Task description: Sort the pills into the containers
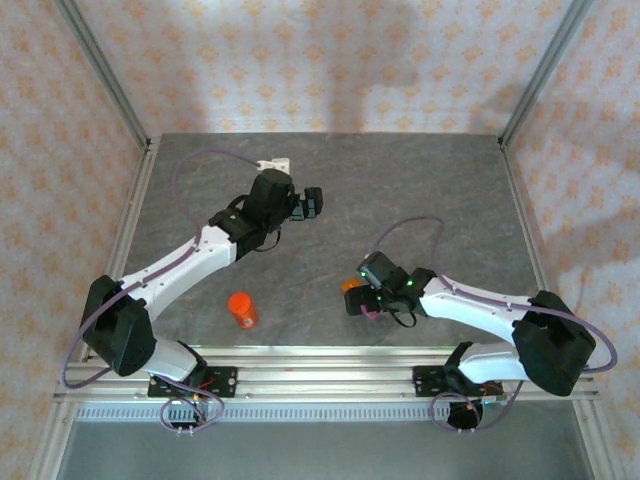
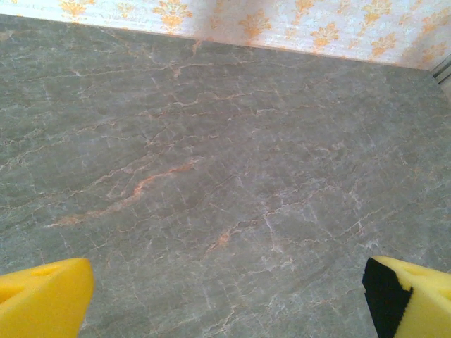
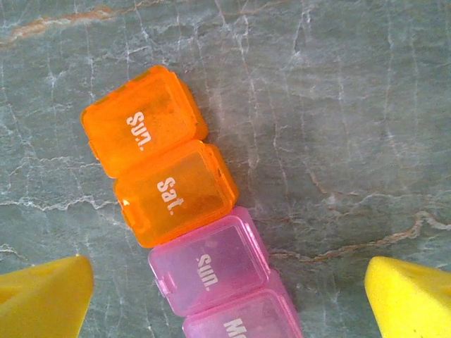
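The containers point(image 3: 176, 191) are a flat strip of joined square cells lying on the table. Two are orange, marked "Sun." and "Sat.", followed by pink ones marked "Sun." and "Mo". All the lids I can see are down. My right gripper point(image 3: 229, 299) hangs open right above the pink cells, one yellow fingertip point(image 3: 42, 299) on each side and well apart from them. From above, the right gripper point(image 1: 360, 298) covers most of the containers point(image 1: 349, 285). My left gripper point(image 1: 313, 203) is open over bare table at the far middle, and the left gripper point(image 2: 225, 303) has nothing between its fingers. Pills are out of view.
An orange cylindrical bottle point(image 1: 242, 310) stands near the front edge between the two arms. A small white piece point(image 1: 275, 162) is part of the left arm's wrist, where its cable plugs in. The grey marble table point(image 1: 450, 190) is fenced by metal posts and patterned walls.
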You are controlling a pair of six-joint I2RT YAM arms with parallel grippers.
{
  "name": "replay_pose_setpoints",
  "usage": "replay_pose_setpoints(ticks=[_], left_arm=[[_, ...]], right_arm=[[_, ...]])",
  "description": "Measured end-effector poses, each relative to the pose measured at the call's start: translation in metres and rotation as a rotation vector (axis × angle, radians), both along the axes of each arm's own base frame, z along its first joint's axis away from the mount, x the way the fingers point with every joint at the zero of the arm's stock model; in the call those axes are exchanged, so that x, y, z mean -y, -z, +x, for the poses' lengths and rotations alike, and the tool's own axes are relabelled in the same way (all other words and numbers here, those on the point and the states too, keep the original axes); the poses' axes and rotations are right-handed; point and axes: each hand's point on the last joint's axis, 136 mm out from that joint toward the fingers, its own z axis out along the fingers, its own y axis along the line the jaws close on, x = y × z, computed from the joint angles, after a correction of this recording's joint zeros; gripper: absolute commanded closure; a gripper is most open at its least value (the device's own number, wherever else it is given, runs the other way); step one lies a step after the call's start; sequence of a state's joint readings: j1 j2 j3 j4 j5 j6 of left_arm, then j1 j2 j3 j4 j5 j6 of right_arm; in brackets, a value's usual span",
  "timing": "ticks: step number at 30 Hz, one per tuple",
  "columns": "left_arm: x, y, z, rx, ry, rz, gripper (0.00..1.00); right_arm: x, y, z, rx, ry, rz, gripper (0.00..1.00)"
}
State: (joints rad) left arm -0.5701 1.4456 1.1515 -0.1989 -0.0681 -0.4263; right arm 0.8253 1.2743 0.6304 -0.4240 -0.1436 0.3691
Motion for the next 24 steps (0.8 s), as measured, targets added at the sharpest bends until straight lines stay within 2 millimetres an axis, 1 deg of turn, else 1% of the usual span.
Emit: replay_pose_setpoints(ticks=[3, 11, 17, 21, 24], left_arm=[[0.0, 0.0, -0.001, -0.001, 0.0, 0.001, 0.0], [-0.002, 0.004, -0.003, -0.021, -0.001, 0.009, 0.0], [-0.002, 0.007, -0.004, -0.033, -0.007, 0.006, 0.0], [-0.002, 0.007, -0.005, -0.038, -0.007, 0.002, 0.0], [-0.002, 0.008, -0.005, -0.041, -0.006, 0.0, 0.0]], right_arm=[[-0.002, 0.001, -0.001, -0.008, -0.008, 0.006, 0.07], [-0.003, 0.013, -0.004, -0.043, -0.035, -0.02, 0.24], [-0.002, 0.017, -0.005, -0.053, -0.043, -0.035, 0.27], [-0.004, 0.019, -0.006, -0.057, -0.05, -0.041, 0.32], [-0.004, 0.022, -0.007, -0.058, -0.06, -0.059, 0.4]])
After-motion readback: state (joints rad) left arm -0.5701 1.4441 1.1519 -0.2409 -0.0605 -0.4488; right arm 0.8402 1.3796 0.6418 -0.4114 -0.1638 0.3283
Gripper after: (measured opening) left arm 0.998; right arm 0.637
